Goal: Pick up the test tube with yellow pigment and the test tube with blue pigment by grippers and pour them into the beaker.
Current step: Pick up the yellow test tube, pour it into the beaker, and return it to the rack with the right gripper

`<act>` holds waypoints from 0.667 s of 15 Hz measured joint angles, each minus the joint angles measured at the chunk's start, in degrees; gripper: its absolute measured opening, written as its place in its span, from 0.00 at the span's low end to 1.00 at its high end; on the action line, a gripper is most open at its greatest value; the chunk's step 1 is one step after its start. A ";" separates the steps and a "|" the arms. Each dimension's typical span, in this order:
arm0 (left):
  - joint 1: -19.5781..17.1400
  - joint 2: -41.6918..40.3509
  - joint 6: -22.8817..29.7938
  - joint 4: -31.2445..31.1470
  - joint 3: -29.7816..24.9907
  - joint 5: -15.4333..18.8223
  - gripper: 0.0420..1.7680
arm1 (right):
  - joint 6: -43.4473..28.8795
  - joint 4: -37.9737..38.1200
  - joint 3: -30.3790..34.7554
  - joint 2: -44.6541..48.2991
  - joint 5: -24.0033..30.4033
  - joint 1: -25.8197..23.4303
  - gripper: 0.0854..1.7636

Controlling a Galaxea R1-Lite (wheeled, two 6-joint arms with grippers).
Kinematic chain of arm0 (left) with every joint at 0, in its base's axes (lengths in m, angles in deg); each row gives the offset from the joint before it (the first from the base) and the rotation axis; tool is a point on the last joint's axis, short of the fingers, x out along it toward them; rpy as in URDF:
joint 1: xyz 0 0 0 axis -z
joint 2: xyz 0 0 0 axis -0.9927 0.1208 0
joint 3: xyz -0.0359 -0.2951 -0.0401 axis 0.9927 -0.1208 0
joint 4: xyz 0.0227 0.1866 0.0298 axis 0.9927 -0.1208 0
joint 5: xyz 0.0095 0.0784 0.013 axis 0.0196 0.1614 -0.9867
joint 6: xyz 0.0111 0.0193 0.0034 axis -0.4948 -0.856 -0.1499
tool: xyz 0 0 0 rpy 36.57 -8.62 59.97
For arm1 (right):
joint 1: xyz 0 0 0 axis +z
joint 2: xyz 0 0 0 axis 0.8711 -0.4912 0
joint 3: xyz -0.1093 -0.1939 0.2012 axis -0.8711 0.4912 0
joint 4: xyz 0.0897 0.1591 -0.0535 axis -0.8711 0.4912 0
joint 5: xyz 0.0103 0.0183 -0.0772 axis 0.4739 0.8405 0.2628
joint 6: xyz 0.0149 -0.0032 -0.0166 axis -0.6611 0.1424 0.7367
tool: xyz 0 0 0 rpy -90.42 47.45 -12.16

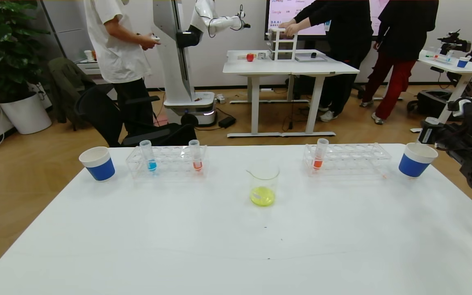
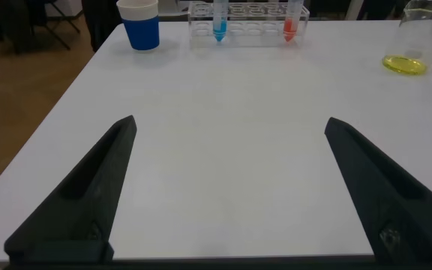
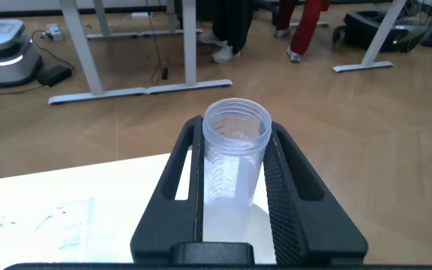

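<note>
- Spread left gripper (image 2: 229, 187) hovers over bare surface (image 2: 223, 97), seen only by its wrist camera.
- Right gripper (image 3: 235, 187) pinches an empty clear tube (image 3: 235, 154), right of beaker (image 1: 263, 182).
- Blue tube (image 1: 150, 155) stands racked left of beaker.

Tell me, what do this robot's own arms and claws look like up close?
The left gripper has two flat, matte-black, wedge-shaped fingers tapering to points. The right gripper has similar black fingers with ribbed inner faces. The right arm looks bulky and dark, with a white-grey part.
</note>
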 joint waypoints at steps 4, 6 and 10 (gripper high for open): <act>0.00 0.00 0.00 0.02 0.00 -0.02 0.99 | -0.02 -1.11 1.93 -1.24 0.02 0.09 0.25; 0.00 0.00 0.00 -0.02 0.00 0.00 0.99 | -0.05 -2.88 3.19 -1.41 0.11 0.07 0.25; -0.02 0.00 0.00 0.00 0.00 0.00 0.99 | -0.20 -4.33 6.08 -1.27 0.35 0.30 0.27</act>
